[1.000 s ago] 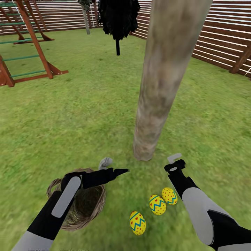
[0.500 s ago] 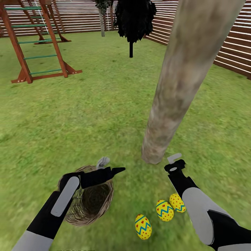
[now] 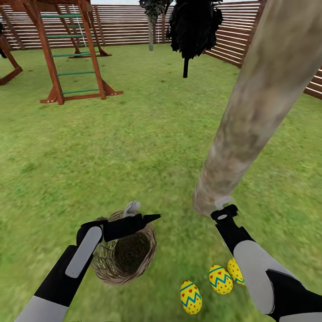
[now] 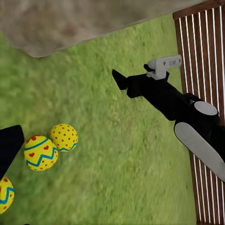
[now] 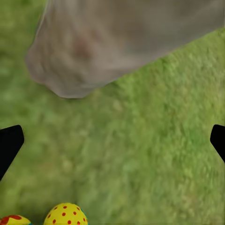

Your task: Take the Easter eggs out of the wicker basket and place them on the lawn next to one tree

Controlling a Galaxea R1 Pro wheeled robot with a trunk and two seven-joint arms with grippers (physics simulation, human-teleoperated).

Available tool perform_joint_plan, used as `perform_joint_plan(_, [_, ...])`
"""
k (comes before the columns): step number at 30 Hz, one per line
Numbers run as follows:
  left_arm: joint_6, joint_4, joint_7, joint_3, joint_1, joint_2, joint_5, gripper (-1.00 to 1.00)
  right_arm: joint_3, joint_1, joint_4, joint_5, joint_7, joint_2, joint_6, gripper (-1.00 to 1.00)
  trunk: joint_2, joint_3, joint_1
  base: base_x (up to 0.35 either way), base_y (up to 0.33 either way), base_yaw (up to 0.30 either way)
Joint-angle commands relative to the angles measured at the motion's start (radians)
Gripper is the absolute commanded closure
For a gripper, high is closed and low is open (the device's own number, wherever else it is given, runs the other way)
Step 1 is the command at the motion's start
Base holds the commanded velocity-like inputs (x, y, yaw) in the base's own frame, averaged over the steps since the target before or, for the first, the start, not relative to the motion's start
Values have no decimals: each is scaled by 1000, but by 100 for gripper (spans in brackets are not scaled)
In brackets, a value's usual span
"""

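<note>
- The play set [image 3: 71, 53] stands far away at about 11 o'clock on the lawn [image 3: 134, 147], in front of the slatted fence [image 3: 120, 27].
- The left gripper [image 3: 143, 214] hangs over the far rim of the wicker basket [image 3: 125, 255], at about 7 o'clock low in the head view. The grey piece on it is the wrist camera, and the fingers are black; I cannot tell how far they are open. They hold nothing that I can see.
- The basket sits on the grass with its mouth up and a little tilted; the inside looks dark and no egg is seen in it.
- A dark conifer [image 3: 194, 27] stands far away at about 12 o'clock.
- The three Easter eggs lie on the grass at about 5 o'clock, in a short row: the heart egg [image 3: 191, 297], the zigzag egg [image 3: 220, 279] and the dotted egg [image 3: 235, 271]. Each one has its long axis about upright in the head view, with the narrow end toward the tree.
- The dotted egg is partly hidden behind the right arm, and it seems to touch the zigzag egg.
- The tree [image 3: 250, 116] rises at about 1 o'clock; its foot is near the eggs.
- The right gripper [image 3: 223, 208] is just before the foot of the trunk. In the right wrist view its two black fingertips [image 5: 9, 145] are wide apart, with nothing between them.
</note>
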Motion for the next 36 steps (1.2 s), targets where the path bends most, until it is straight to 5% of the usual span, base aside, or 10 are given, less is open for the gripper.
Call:
perform_joint_plan(1, [2,0,-6,-1,-1,0,-6,-100,-4,0,-1,7,0,1,4,-100,0,1,0,0,0,209])
perform_joint_plan(7, [1,2,-5,-1,-1,0,-7,-100,-4,12,0,12,2,26,8,-100,0,7,0,0,0,180])
perform_joint_plan(36, [-3,14,-5,-1,-1,-1,-7,-100,-4,21,-8,12,3,26,7,-100,0,8,0,-7,0,5])
